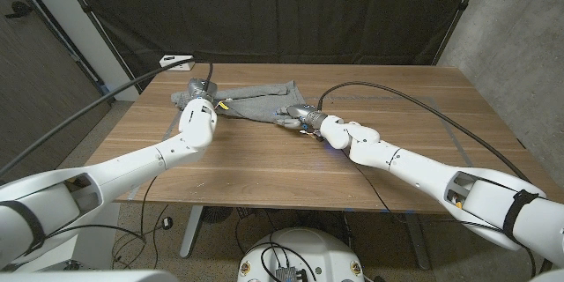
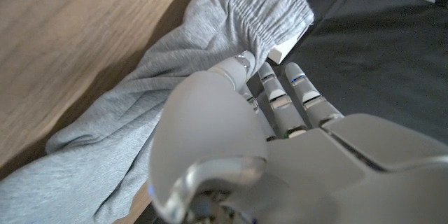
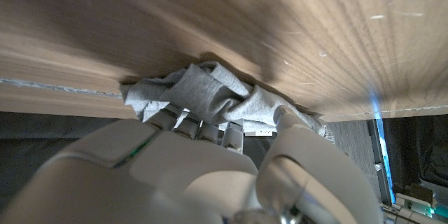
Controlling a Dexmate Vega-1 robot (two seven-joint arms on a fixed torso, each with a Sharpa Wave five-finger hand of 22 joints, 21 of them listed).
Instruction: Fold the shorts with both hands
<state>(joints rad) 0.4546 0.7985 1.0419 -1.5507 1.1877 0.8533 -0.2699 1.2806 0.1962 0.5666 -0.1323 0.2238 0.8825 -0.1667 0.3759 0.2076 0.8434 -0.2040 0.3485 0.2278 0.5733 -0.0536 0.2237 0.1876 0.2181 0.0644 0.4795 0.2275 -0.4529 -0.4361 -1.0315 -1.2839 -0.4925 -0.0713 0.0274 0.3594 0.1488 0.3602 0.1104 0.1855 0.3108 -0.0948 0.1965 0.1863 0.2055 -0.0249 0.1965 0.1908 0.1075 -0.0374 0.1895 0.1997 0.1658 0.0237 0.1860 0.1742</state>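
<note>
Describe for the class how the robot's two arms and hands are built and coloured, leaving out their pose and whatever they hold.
Both arms are glossy white, rounded shells jointed in segments. The left arm and right arm each carry a dark band near the picture's bottom corner. A black cable arcs over the table to each wrist. The left hand and right hand have silvery-grey, segmented metal fingers with dark joints.

White two-armed robot with grey five-fingered hands

Both arms wear smooth, glossy white rounded shells, with dark bands at the segment joints and a small amber patch in an opening on each forearm; a black cable arcs away from each wrist. The left hand [image 1: 202,99] and right hand [image 1: 298,116] are metallic grey, their fingers [image 2: 302,91] built of pale segments with dark joint gaps and a small blue-green mark, behind a broad rounded white wrist housing.
</note>
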